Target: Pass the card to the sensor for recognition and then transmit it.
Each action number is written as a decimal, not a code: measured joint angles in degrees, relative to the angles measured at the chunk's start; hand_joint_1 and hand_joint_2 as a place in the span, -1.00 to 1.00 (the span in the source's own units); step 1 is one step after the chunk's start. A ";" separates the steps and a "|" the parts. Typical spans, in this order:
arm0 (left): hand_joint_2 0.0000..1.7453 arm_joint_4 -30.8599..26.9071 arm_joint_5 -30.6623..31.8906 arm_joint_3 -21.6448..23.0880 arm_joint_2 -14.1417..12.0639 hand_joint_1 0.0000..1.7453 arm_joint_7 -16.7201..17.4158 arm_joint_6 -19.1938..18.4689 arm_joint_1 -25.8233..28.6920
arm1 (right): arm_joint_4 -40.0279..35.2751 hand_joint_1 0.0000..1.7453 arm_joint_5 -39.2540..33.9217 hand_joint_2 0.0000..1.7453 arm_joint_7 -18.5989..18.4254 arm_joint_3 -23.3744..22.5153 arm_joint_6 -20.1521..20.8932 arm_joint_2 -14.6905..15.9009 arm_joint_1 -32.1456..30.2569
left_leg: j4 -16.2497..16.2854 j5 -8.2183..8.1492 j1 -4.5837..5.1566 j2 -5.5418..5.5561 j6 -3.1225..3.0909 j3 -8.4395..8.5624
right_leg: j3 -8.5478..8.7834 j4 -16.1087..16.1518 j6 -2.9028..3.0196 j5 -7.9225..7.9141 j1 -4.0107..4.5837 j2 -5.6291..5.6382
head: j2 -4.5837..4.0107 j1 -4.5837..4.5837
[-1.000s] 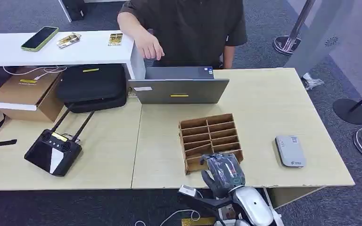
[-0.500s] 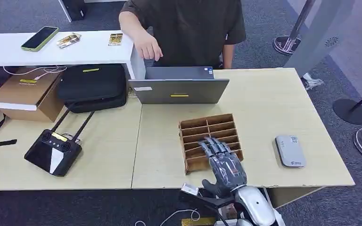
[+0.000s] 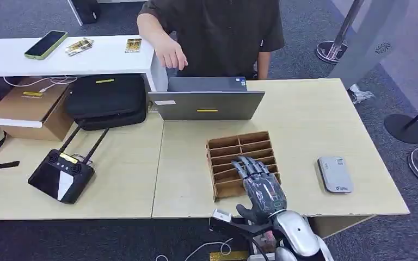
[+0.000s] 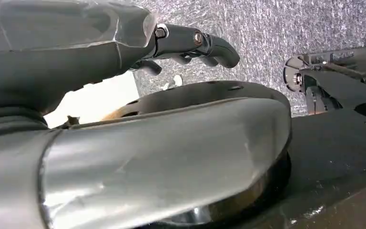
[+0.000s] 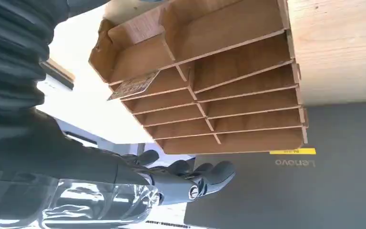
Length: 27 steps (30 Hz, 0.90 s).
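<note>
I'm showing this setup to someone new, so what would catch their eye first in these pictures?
Probably the robot's dark right hand, fingers spread, held open over the near side of the brown wooden slotted card rack mid-table. Next, the small grey sensor pad lying to the rack's right, and the person in a dark shirt standing behind the grey laptop at the far edge.
</note>
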State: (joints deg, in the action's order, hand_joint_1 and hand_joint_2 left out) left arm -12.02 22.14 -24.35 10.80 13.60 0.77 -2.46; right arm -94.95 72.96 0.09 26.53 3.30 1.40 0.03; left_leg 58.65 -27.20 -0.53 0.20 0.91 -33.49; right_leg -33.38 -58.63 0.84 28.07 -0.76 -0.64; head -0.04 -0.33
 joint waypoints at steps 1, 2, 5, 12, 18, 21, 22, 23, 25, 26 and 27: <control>-1.00 0.00 0.17 0.00 0.00 -1.00 0.07 0.15 0.00 | 0.32 -1.00 0.24 1.00 0.04 -0.11 0.07 0.00 0.17 | 0.00 0.00 0.00 0.00 0.00 0.00 | 0.00 0.00 0.00 0.00 0.00 0.00 | 0.00 0.00; -1.00 0.00 0.46 0.00 0.00 -1.00 0.09 0.22 0.00 | 0.57 -1.00 0.31 1.00 0.04 -0.24 0.07 0.00 0.28 | 0.00 0.00 0.00 0.00 0.00 0.00 | 0.00 0.00 0.00 0.00 0.00 0.00 | 0.00 0.00; -1.00 0.00 1.03 0.00 0.00 -1.00 0.09 0.20 0.00 | 1.18 -1.00 0.68 1.00 0.13 -0.70 0.13 0.00 0.41 | 0.00 0.00 0.00 0.00 0.00 0.00 | 0.00 0.00 0.00 0.00 0.00 0.00 | 0.00 -0.02; -1.00 0.00 1.99 0.07 -0.02 -1.00 -0.09 -0.11 0.02 | 1.33 -1.00 0.85 1.00 0.63 -1.24 0.13 0.00 -0.44 | 0.00 -0.01 0.00 0.00 -0.01 0.00 | -0.01 0.00 0.00 0.00 0.00 0.00 | 0.00 0.00; -1.00 0.00 2.51 0.11 -0.04 -1.00 -0.22 -0.13 0.07 | 1.33 -1.00 1.49 1.00 0.81 -2.10 0.15 0.04 -1.58 | 0.00 -0.01 0.00 0.00 -0.01 0.00 | -0.01 0.01 0.00 0.00 0.00 0.00 | 0.00 0.00; -1.00 0.00 2.78 0.13 -0.07 -1.00 -0.24 -0.13 0.07 | 1.29 -1.00 1.90 1.00 1.11 -2.49 0.09 0.42 -2.41 | 0.00 -0.01 0.00 0.00 -0.01 0.00 | -0.01 0.01 0.00 0.00 0.00 0.00 | 0.00 0.00; -1.00 0.00 2.97 0.13 -0.07 -1.00 -0.22 -0.13 0.08 | 1.27 -1.00 2.10 1.00 1.20 -2.58 0.00 0.59 -2.64 | 0.00 -0.01 0.00 0.00 -0.01 0.00 | -0.01 0.01 0.00 0.00 0.00 0.00 | 0.00 0.00; -1.00 0.00 3.08 0.15 -0.09 -1.00 -0.24 -0.15 0.08 | 1.27 -1.00 2.19 1.00 1.33 -2.64 -0.04 0.81 -2.89 | 0.00 -0.01 0.00 0.00 -0.01 0.00 | -0.01 0.01 0.00 0.00 0.00 0.00 | 0.00 0.00; -1.00 0.00 3.21 0.15 -0.09 -1.00 -0.28 -0.22 0.08 | 1.27 -1.00 2.69 1.00 1.68 -2.91 -0.13 1.18 -3.31 | 0.00 -0.02 0.01 0.00 -0.01 0.00 | -0.01 0.01 0.00 0.00 0.00 0.00 | 0.00 0.00; -1.00 0.00 3.34 0.15 -0.11 -1.00 -0.46 -0.22 0.09 | 1.24 -1.00 2.82 1.00 1.73 -3.08 -0.31 1.35 -3.48 | 0.00 -0.02 0.01 0.00 -0.02 0.00 | -0.01 0.01 0.00 0.00 -0.01 0.00 | 0.00 0.00; -1.00 0.00 3.50 0.15 -0.11 -1.00 -0.59 -0.24 0.10 | 1.24 -1.00 2.86 1.00 1.81 -3.26 -0.46 1.51 -3.60 | 0.00 -0.02 0.01 0.00 -0.02 0.00 | -0.01 0.01 0.00 0.00 -0.01 0.00 | 0.00 0.00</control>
State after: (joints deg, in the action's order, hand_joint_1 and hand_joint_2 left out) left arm -12.02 25.64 -24.20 10.69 13.00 0.52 -2.36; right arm -93.70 75.82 1.90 23.28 2.84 2.91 -3.57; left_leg 58.65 -27.22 -0.52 0.21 0.89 -33.49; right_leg -33.39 -58.61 0.84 28.08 -0.77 -0.63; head -0.04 -0.33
